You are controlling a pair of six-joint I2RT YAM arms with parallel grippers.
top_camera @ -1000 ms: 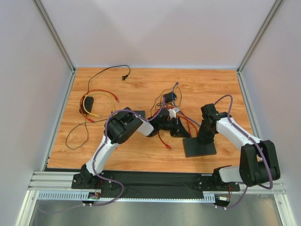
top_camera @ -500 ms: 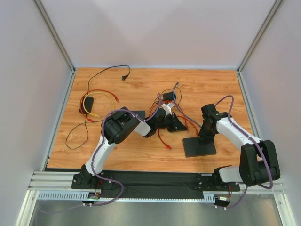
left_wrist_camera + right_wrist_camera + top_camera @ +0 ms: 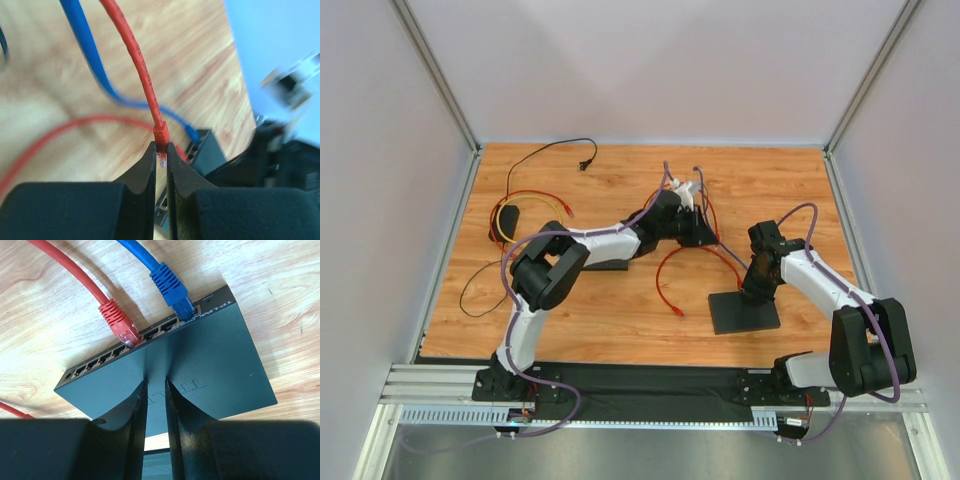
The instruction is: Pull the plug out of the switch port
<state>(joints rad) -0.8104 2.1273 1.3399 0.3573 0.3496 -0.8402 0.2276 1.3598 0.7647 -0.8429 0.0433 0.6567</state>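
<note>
The black network switch (image 3: 745, 315) lies on the wooden table at centre right. My right gripper (image 3: 756, 290) is slightly open and presses its tips onto the switch's top (image 3: 215, 365). A red plug (image 3: 120, 322) and a blue plug (image 3: 175, 290) sit in its ports. My left gripper (image 3: 700, 228) is held above the table, beyond the switch, shut on another red plug (image 3: 161, 136). That plug is free of any port, and its red cable (image 3: 142, 70) runs up from it. The switch (image 3: 202, 147) shows below the left gripper (image 3: 161, 150).
A second flat black box (image 3: 605, 250) lies under my left forearm. A black adapter (image 3: 505, 222) with red, yellow and black cables lies at the left. A black cord with a plug (image 3: 585, 165) lies at the back. A loose red cable end (image 3: 678, 312) lies left of the switch.
My left gripper has risen and moved to the far side, away from the switch, carrying the red plug and pulling its cable along. The right gripper has stayed on the switch.
</note>
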